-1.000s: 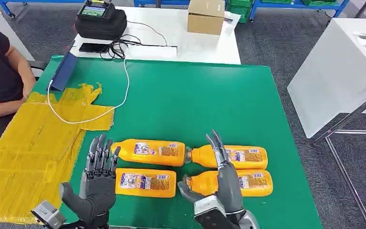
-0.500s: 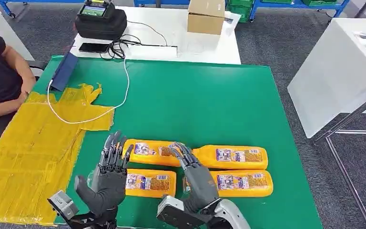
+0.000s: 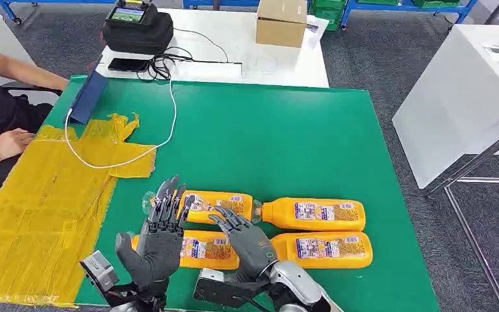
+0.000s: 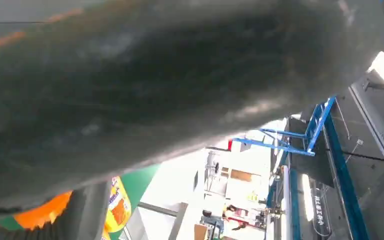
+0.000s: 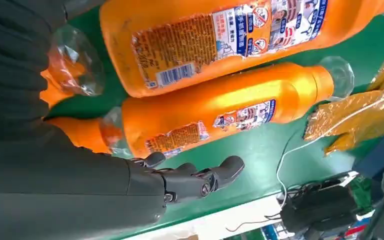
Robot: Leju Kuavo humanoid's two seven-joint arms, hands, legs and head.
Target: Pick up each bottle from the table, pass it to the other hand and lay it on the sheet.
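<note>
Four orange bottles lie on their sides in two rows on the green table top (image 3: 286,136), each filled with orange liquid and bearing a printed label. The far-left bottle (image 3: 217,206) lies just beyond the fingertips of both hands, its clear cap end pointing toward the yellow sheet (image 3: 45,208). The near-left bottle (image 3: 204,249) lies between the two hands and is partly covered by them. The far-right bottle (image 3: 315,214) and the near-right bottle (image 3: 325,249) lie to the outer side of the right hand's fingers, necks pointing inward.

The left hand (image 3: 157,242) stands palm-up-and-forward with fingers spread and extended, holding nothing. The right hand (image 3: 247,239) reaches over the near-left bottle with fingers slightly bent and apart, and appears to hold nothing; contact with the bottle cannot be determined.

The yellow sheet lies beyond the thumb side of the left hand, with no bottle on it. A white cable (image 3: 149,140) crosses its far corner. A person's forearm (image 3: 6,143) rests at the sheet's far edge. A cardboard box (image 3: 281,21) stands on the white table (image 3: 299,65) behind.
</note>
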